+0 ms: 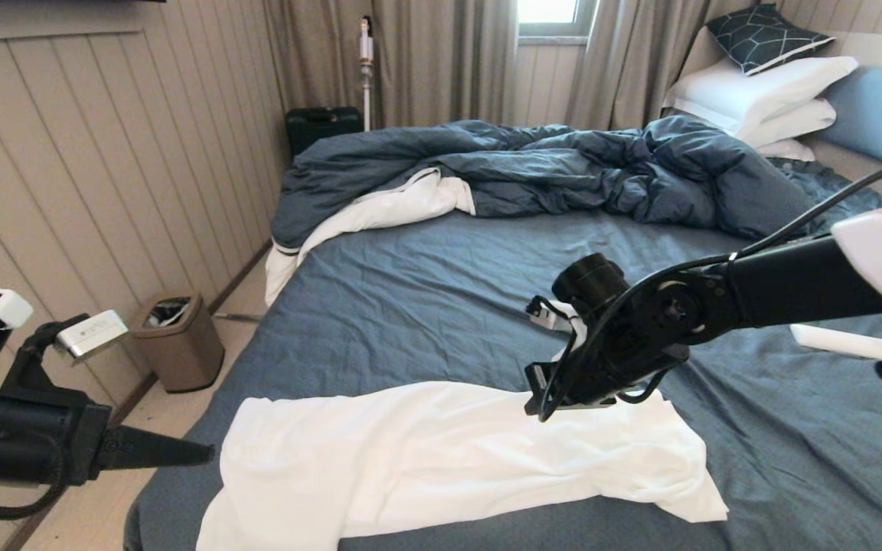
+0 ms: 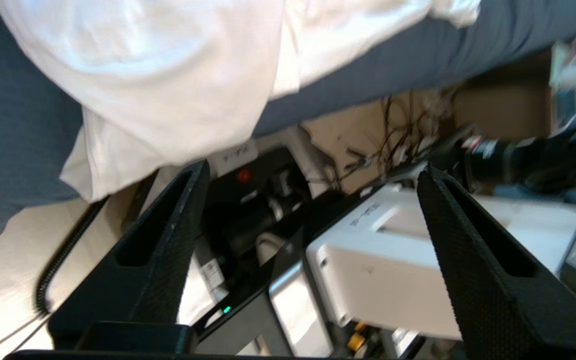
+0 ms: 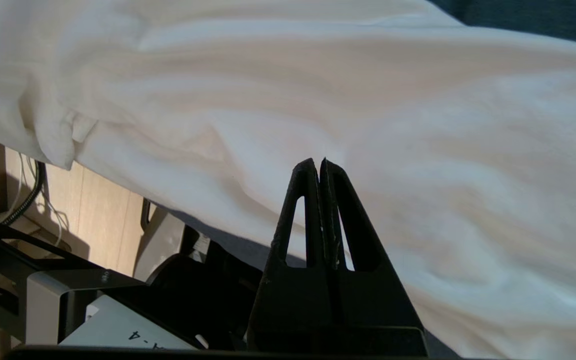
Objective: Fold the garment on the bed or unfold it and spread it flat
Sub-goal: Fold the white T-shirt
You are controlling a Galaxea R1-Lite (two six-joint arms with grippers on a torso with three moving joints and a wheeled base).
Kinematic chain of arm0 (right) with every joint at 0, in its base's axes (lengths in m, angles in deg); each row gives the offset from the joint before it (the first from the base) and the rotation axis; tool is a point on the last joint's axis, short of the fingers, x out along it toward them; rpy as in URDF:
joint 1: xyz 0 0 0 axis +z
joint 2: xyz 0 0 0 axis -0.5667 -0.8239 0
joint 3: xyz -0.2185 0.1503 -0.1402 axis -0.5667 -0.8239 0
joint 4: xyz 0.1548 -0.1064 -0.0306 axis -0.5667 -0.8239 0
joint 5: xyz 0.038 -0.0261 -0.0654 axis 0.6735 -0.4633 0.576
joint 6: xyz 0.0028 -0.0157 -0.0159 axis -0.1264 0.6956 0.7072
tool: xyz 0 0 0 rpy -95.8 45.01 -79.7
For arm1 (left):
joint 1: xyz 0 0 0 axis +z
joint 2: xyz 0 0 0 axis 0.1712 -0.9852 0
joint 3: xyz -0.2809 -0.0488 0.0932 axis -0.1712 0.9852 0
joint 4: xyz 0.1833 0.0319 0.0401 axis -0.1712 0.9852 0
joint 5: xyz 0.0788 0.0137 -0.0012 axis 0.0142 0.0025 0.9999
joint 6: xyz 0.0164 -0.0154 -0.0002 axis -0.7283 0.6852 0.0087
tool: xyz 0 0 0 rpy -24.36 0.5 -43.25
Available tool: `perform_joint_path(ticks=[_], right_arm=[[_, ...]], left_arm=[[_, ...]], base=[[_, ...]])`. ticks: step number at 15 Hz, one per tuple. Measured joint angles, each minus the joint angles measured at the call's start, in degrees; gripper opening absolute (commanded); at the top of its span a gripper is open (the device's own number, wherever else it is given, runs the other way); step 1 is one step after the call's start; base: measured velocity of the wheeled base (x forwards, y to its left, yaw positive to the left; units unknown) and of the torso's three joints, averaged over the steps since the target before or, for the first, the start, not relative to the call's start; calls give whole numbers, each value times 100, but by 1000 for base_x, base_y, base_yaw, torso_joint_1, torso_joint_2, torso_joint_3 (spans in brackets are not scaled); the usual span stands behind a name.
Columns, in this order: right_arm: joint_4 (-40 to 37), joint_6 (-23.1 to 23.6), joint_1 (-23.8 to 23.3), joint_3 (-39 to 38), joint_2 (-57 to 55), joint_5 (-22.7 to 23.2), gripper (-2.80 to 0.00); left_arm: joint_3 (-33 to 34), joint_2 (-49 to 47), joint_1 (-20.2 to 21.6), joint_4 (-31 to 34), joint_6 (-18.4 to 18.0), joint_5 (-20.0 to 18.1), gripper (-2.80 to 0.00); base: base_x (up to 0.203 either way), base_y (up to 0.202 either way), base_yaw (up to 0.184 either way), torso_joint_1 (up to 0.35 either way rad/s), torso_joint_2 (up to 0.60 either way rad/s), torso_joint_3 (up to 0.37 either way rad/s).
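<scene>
A white garment (image 1: 456,451) lies in a long rumpled band across the near part of the bed (image 1: 426,306), on the dark blue-grey sheet, with one end drooping over the bed's near-left edge. The left gripper (image 1: 204,453) is off the bed's left side, above the floor, its fingers (image 2: 168,235) spread wide with nothing between them; the garment's hanging corner is near but apart from it. The right gripper (image 3: 320,165) is over the garment's right half, its jaws pressed together; whether a fold of cloth is pinched at the tips cannot be told. A rumpled duvet (image 1: 533,168) lies across the far side, white pillows (image 1: 762,96) at the far right. A small bin (image 1: 178,340) stands on the floor to the left.
</scene>
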Motion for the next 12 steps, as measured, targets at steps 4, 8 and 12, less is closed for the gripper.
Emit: perform_joint_path(ticks=[4,8,12], right_arm=[[50,60,-534,-581,562,33,-280],[355,349,-1364,-1285,1176,556,-280],[419,1160,-2388,-1994,1598,918,-280]], left_arm=[[-341,-208,188,-147,359,6,0],[-479,-480,217,-347,704,-69,0],[-492,-590,210,-555,699,-50,0]], base=[[0,0,0,0,0,0],[0,0,0,0,0,0],[0,0,0,0,0,0]])
